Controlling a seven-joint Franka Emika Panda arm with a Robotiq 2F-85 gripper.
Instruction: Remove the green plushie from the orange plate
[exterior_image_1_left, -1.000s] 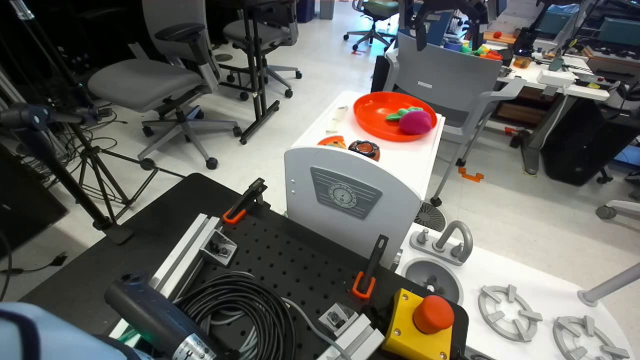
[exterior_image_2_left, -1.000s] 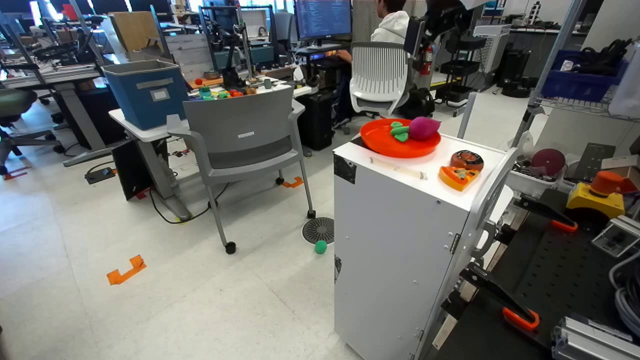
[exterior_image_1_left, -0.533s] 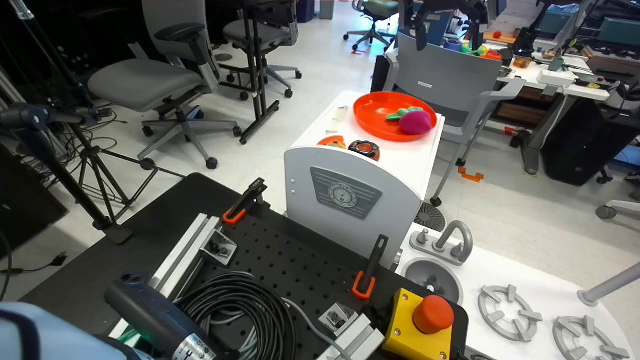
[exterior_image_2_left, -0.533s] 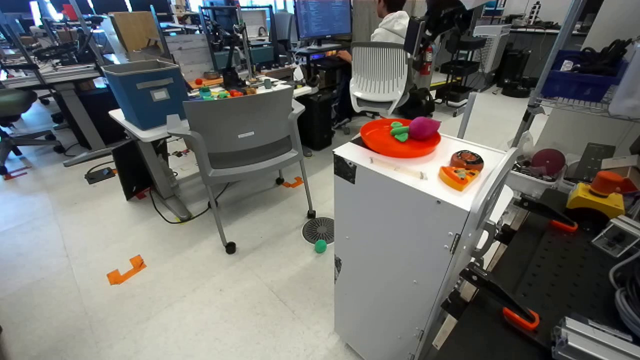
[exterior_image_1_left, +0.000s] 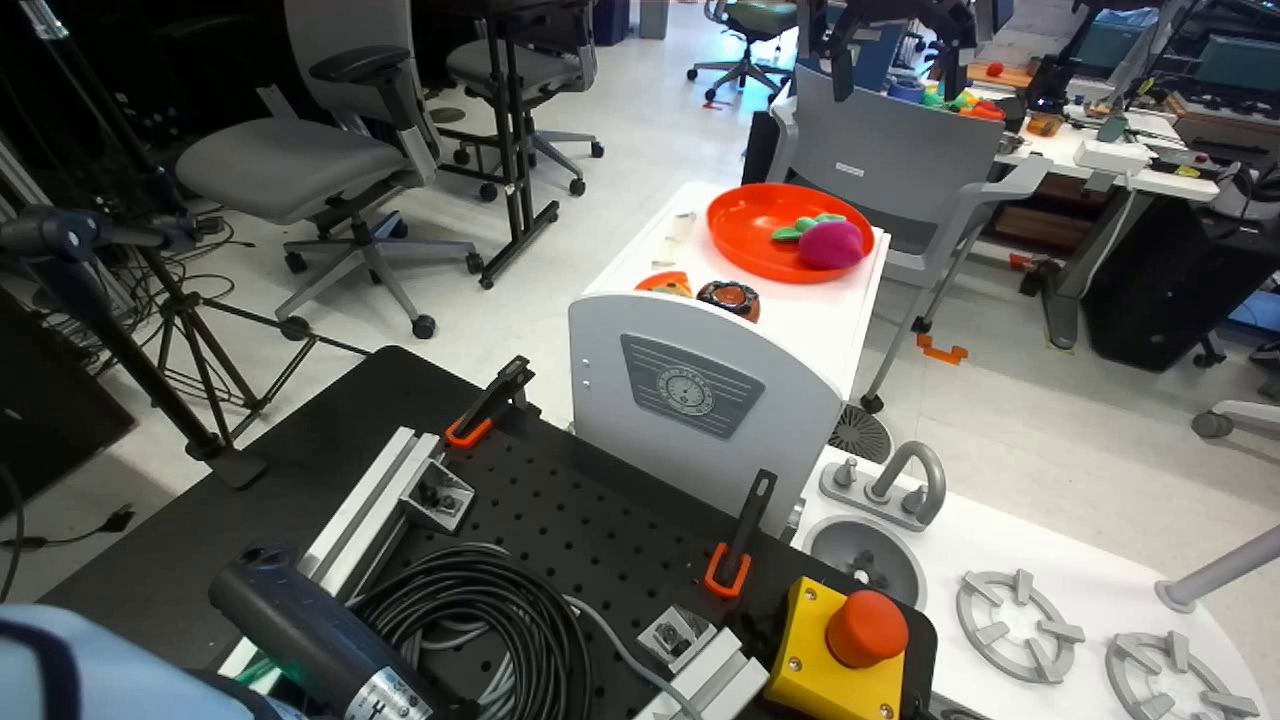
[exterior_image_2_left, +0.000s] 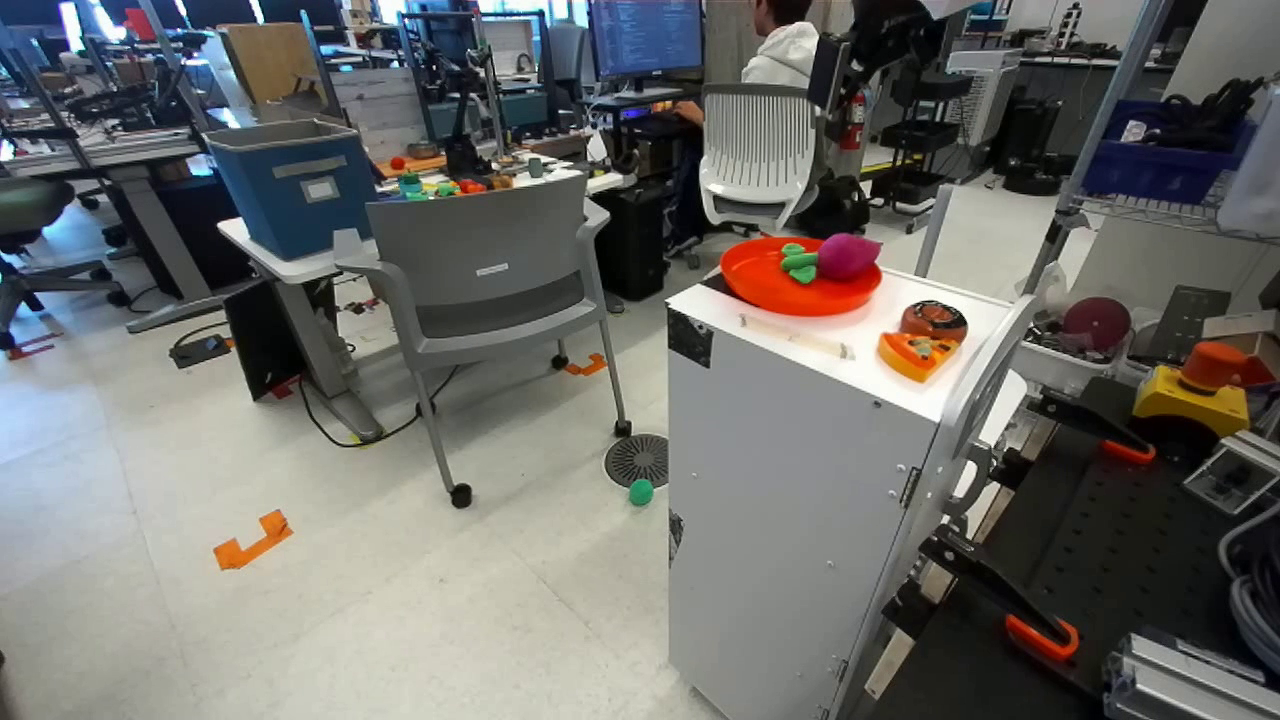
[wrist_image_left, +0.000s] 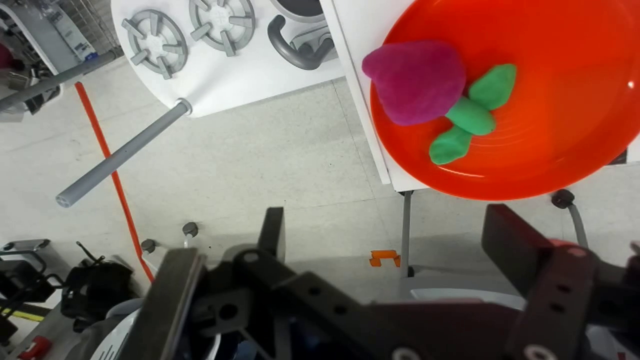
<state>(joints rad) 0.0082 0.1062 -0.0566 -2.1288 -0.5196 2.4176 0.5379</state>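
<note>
Gripper (wrist_image_left: 387, 225): jaws set wide apart, at 1 o'clock from the orange plate (exterior_image_1_left: 750, 225) in an exterior view. On that plate I observe the magenta plushie (wrist_image_left: 430, 95) with green leaves (wrist_image_left: 472, 116), at 9 o'clock in the wrist view. A green ball (exterior_image_2_left: 641, 493) lies on the floor (exterior_image_2_left: 400, 600) beside the drain cover (exterior_image_2_left: 635, 460).

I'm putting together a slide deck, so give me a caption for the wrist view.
Jaws open and empty; a green-leaved magenta plush on the orange plate.
</note>
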